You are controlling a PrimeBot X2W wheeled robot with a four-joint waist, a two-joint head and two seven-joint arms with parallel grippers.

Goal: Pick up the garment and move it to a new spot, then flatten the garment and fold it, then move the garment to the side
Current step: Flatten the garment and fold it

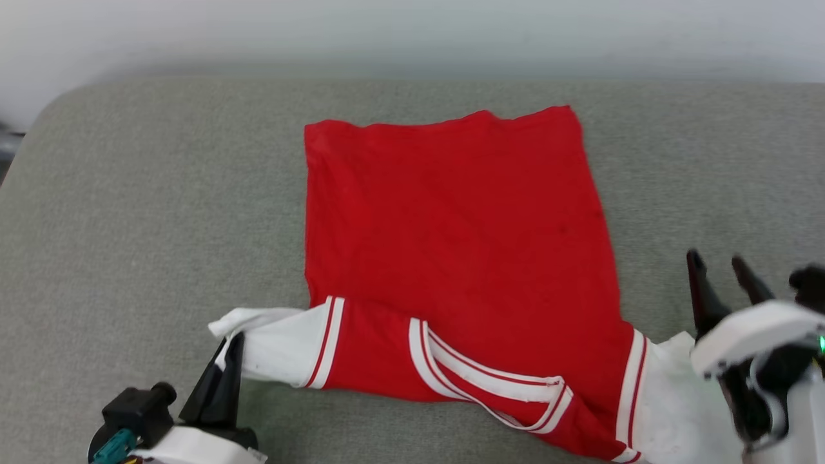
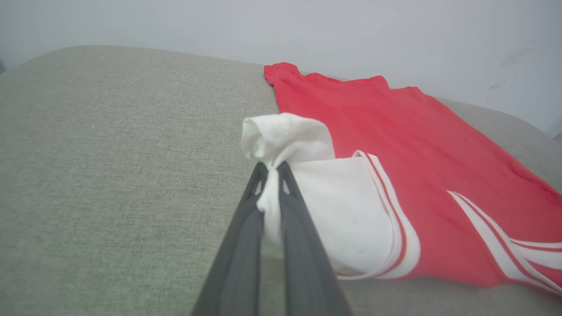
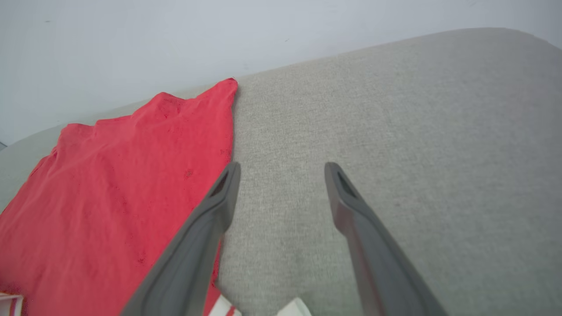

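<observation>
A: Fingers of the left gripper point(image 2: 272, 169) pinch the garment's point(image 1: 464, 225) white sleeve tip, fully closed. Why?
B: Likely to tug that sleeve flat. The right gripper point(image 1: 715, 258) gapes wide, empty, just beside the other sleeve.
A: And the garment?
B: Mid-bench point(image 1: 129, 193), hem toward the far edge, collar by the near edge.

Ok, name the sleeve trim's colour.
Sleeve trim: white with red stripes, clearest in left wrist view.

- No lettering, number, brand or sign is showing legibly on the red soft-cloth jersey shirt with white sleeves point(image 1: 451, 219).
- Nothing readable is appearing on the grey woven fabric surface point(image 1: 129, 193) either.
</observation>
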